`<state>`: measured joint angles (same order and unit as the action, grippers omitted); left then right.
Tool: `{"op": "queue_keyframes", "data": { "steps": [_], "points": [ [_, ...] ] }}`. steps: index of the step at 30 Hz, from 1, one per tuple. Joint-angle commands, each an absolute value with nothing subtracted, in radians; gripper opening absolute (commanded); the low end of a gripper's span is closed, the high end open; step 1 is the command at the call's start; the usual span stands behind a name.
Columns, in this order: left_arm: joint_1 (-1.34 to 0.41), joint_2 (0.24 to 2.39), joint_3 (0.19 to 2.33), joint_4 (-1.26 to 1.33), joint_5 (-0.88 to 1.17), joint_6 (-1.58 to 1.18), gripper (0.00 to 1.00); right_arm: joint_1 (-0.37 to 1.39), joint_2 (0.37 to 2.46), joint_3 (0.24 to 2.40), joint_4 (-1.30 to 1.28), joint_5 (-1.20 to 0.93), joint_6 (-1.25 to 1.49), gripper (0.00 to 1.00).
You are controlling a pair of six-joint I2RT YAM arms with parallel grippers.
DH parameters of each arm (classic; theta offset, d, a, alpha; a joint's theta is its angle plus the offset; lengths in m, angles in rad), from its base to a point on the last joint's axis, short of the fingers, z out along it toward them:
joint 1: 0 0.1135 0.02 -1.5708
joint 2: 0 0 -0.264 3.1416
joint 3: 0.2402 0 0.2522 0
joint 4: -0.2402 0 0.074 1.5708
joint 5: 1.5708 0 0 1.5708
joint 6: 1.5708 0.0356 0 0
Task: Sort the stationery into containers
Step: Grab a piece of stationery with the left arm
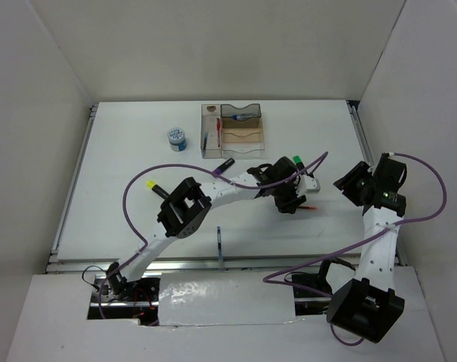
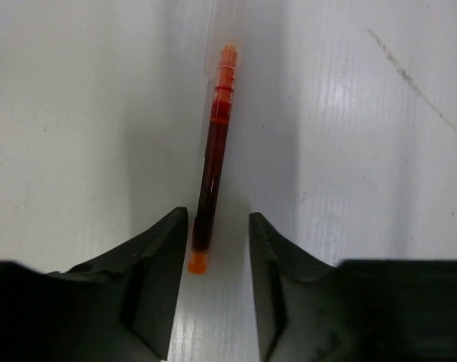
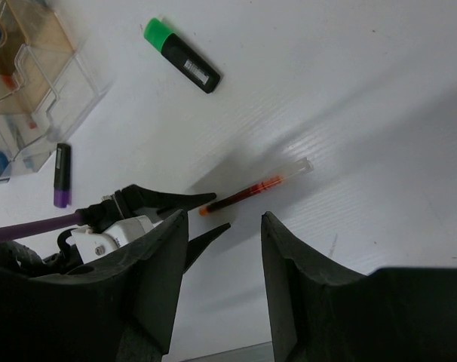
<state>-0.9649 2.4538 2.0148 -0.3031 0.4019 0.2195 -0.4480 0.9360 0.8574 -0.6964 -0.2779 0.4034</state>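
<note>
Red-inked and thin, the pen (image 2: 213,151) lies flat on the desk (image 1: 100,173), right of its middle and well apart from the organiser (image 1: 232,130) by the far edge. Over it the left end effector (image 2: 217,220) is spread, straddling only the orange tail, off-centre. A pinch there, I'd guess, could make the pen swing or roll away. The right end effector (image 3: 225,220) hangs spread, empty.

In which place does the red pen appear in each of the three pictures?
Top external: right of centre, only a tip of the red pen shows beside the left hand.
Left wrist: centre, upright, lower end between the fingers.
Right wrist: centre, slanted.
Shared landmark: the left hand at the pen's orange end.
</note>
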Motion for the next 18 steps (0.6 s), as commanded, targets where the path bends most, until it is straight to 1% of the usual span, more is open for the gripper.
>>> {"op": "queue_keyframes", "data": {
  "steps": [1,2,3,5,6,9,10,11,13,15,18],
  "points": [
    [-0.969,2.484,2.031,-0.4,0.391,0.253,0.48,-0.457,0.933,0.85,-0.67,-0.295,0.403,0.5],
    [-0.971,2.488,2.034,-0.409,0.385,0.255,0.45,-0.457,0.936,0.851,-0.667,-0.295,0.405,0.5],
    [-0.973,2.49,2.036,-0.423,0.379,0.253,0.37,-0.457,0.934,0.851,-0.667,-0.295,0.405,0.5],
    [-0.974,2.488,2.036,-0.437,0.356,0.255,0.28,-0.456,0.933,0.851,-0.669,-0.291,0.407,0.49],
    [-0.98,2.488,2.034,-0.449,0.347,0.253,0.19,-0.456,0.934,0.851,-0.667,-0.29,0.408,0.5],
    [-0.98,2.459,1.994,-0.457,0.33,0.226,0.13,-0.457,0.933,0.856,-0.67,-0.288,0.41,0.49],
    [-0.979,2.432,1.949,-0.457,0.33,0.225,0.1,-0.457,0.933,0.859,-0.672,-0.29,0.413,0.49],
    [-0.977,2.41,1.919,-0.453,0.33,0.227,0.03,-0.457,0.931,0.859,-0.673,-0.291,0.413,0.49],
    [-0.973,2.332,1.82,-0.433,0.344,0.212,0.0,-0.456,0.931,0.865,-0.675,-0.296,0.416,0.49],
    [-0.957,2.274,1.746,-0.413,0.353,0.187,0.0,-0.457,0.93,0.87,-0.673,-0.305,0.42,0.49],
    [-0.925,2.107,1.617,-0.385,0.327,0.164,0.0,-0.459,0.933,0.871,-0.667,-0.33,0.428,0.49]
  ]
}}
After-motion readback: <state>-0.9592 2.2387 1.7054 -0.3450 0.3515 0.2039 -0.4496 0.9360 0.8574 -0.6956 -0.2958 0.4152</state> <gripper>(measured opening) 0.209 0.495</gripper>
